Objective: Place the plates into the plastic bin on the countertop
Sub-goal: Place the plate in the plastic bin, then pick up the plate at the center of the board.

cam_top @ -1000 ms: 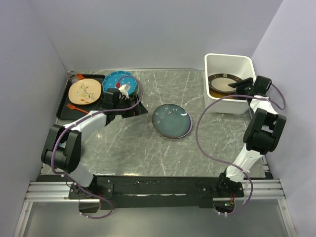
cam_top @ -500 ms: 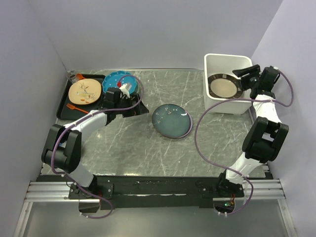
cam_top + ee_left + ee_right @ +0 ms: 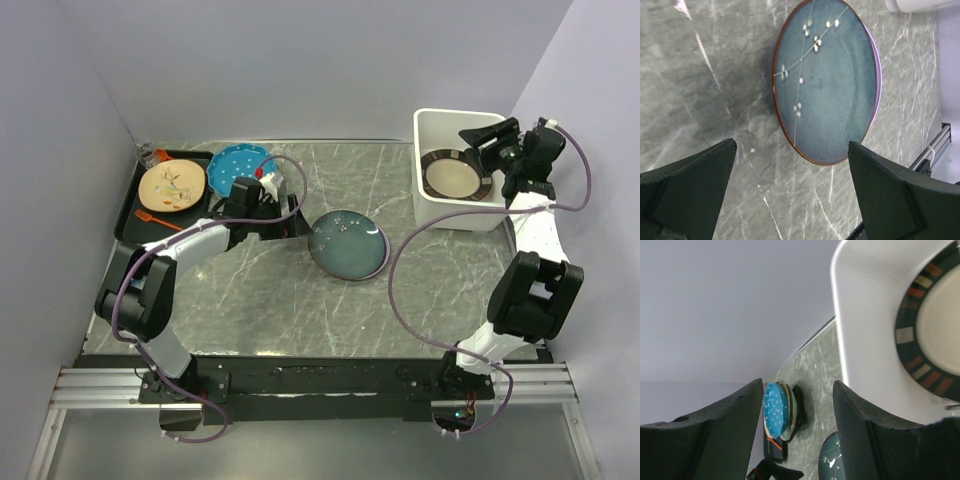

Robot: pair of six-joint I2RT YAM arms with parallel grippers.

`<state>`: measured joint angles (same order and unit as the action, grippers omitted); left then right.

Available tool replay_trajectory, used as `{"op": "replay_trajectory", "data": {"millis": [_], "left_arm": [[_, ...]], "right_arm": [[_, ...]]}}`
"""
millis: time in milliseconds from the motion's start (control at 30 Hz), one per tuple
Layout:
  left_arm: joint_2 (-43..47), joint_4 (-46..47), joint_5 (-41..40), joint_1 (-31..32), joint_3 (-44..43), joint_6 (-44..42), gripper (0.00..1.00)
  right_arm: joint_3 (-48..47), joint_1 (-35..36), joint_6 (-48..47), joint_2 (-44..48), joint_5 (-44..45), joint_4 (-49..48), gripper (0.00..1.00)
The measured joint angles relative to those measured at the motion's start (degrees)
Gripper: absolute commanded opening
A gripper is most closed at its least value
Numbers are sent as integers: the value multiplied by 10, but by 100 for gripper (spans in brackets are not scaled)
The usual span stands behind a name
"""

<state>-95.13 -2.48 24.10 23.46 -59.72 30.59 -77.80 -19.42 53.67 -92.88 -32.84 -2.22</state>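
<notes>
A dark blue-grey plate (image 3: 348, 244) with white blossoms lies mid-countertop (image 3: 300, 310), a lavender rim (image 3: 877, 75) showing under it. My left gripper (image 3: 291, 219) is open and empty just left of it; in the left wrist view the plate (image 3: 825, 80) lies ahead of the gripper (image 3: 792, 192). A cream plate with a striped rim (image 3: 455, 175) lies in the white plastic bin (image 3: 432, 124). My right gripper (image 3: 476, 143) hovers open and empty over the bin (image 3: 865, 315). A teal dotted plate (image 3: 238, 163) sits at the back left.
A flat black tray (image 3: 128, 222) at the far left holds a cream plate with orange marks (image 3: 172, 185) and an orange utensil. The teal plate leans on the tray's right edge. Walls close off the back and both sides.
My left gripper has moved right, away from the teal plate and toward the blue-grey plate. My right gripper has lifted up out of the bin, leaving the striped plate lying inside.
</notes>
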Motion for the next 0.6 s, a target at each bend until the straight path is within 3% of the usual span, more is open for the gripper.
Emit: {"op": "replay_trajectory", "data": {"millis": [333, 600], "left_arm": [[-8, -4, -6, 11, -6, 0, 93], [-50, -4, -6, 19, -16, 0, 82]], "right_arm": [[48, 40, -23, 103, -21, 3, 65], [95, 76, -65, 138, -26, 37, 65]]}}
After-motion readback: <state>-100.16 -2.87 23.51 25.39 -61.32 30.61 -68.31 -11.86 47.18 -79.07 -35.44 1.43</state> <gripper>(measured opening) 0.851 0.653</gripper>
